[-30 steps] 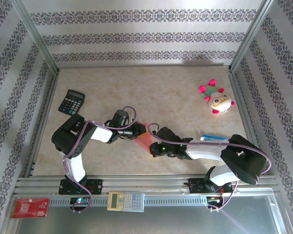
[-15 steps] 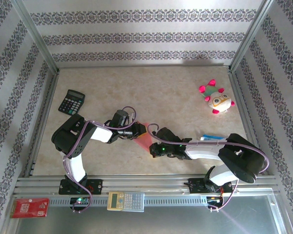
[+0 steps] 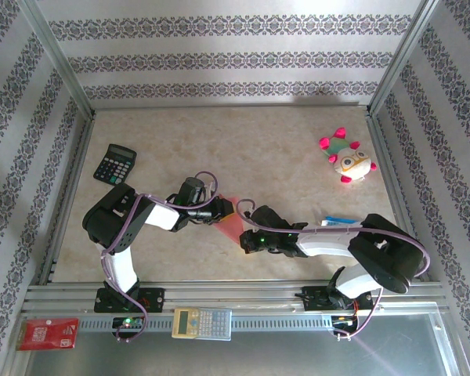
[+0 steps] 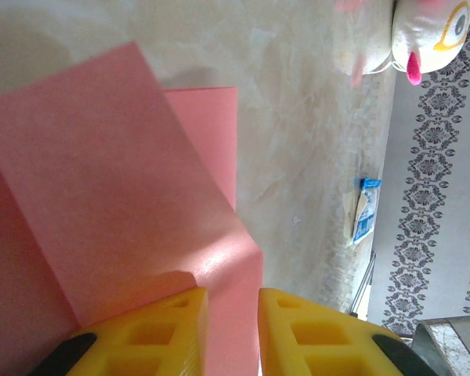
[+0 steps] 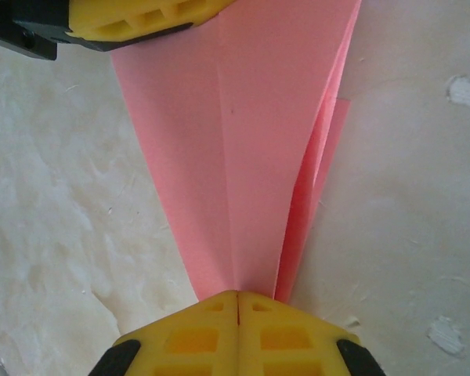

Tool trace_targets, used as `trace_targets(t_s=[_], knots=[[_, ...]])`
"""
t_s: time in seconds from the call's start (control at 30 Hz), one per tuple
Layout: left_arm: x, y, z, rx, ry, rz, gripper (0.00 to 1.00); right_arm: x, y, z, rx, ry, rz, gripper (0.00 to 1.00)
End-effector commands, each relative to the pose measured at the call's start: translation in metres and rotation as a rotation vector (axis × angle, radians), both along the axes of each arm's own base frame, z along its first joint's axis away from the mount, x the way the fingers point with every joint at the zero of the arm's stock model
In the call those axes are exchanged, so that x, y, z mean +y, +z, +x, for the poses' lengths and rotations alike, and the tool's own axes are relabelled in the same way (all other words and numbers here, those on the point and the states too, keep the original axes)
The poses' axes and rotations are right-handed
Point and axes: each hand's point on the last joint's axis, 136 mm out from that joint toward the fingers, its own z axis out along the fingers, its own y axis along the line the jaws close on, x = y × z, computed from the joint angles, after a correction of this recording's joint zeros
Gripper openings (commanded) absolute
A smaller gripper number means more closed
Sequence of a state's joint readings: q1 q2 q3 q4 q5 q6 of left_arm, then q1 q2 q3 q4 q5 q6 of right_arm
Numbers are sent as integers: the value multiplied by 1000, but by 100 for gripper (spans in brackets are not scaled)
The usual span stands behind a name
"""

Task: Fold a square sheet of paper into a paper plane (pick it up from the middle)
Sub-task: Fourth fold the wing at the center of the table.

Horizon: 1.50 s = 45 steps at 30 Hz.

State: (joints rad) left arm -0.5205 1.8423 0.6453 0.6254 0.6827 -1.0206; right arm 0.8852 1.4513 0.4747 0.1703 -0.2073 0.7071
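Note:
The paper plane point(image 3: 232, 222) is salmon-pink paper folded to a narrow dart, lying mid-table between the two grippers. My right gripper point(image 3: 246, 237) is shut on its pointed nose, and the yellow jaws point(image 5: 236, 301) meet with the tip running in between them. The centre crease and a folded wing point(image 5: 235, 141) fan away from that grip. My left gripper point(image 3: 223, 209) is at the wide tail end. Its jaws point(image 4: 231, 329) stand a little apart, with pink paper point(image 4: 117, 180) showing across the gap. One of its fingers point(image 5: 133, 16) rests over the tail.
A pink-and-white plush toy point(image 3: 347, 160) lies at the back right. A black calculator point(image 3: 114, 164) sits at the left. A blue-and-white packet point(image 3: 341, 222) lies by the right arm. On the front rail are another calculator point(image 3: 202, 322) and a red card point(image 3: 48, 333).
The right arm's elbow has edged slightly left. Both grippers and the paper stay where they were.

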Motion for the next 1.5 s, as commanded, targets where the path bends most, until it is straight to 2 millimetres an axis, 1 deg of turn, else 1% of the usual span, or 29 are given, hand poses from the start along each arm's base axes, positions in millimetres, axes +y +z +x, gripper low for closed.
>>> trace_targets(t_s=[0.0,0.1,0.2,0.3,0.4,0.53,0.87,1.23,1.37,1.43,1.47], knots=[[27,-49,-16,117,39,123,25,-5,8,-3,12,-3,-10,4],[26,-50,-16,119,38,124,25,2,21,0,2,1,27,5],[26,-49,-16,117,38,123,25,7,29,-2,-3,12,50,5],[26,-50,-17,120,38,124,25,11,33,-4,-7,26,60,5],[26,-50,-17,121,37,124,25,15,32,-8,-4,42,58,5],[26,-49,-16,121,36,121,25,15,24,-9,12,47,37,5],[26,-48,-16,120,34,117,25,0,-2,-9,52,14,-13,4],[26,-48,-17,119,35,117,25,-11,-18,-14,78,-8,-40,3],[27,-49,-18,123,37,119,25,-17,-29,-23,104,-16,-53,3],[27,-49,-18,123,38,120,25,-22,-36,-30,123,-20,-66,3],[28,-50,-17,121,39,123,25,-22,-36,-33,126,-16,-67,3]])
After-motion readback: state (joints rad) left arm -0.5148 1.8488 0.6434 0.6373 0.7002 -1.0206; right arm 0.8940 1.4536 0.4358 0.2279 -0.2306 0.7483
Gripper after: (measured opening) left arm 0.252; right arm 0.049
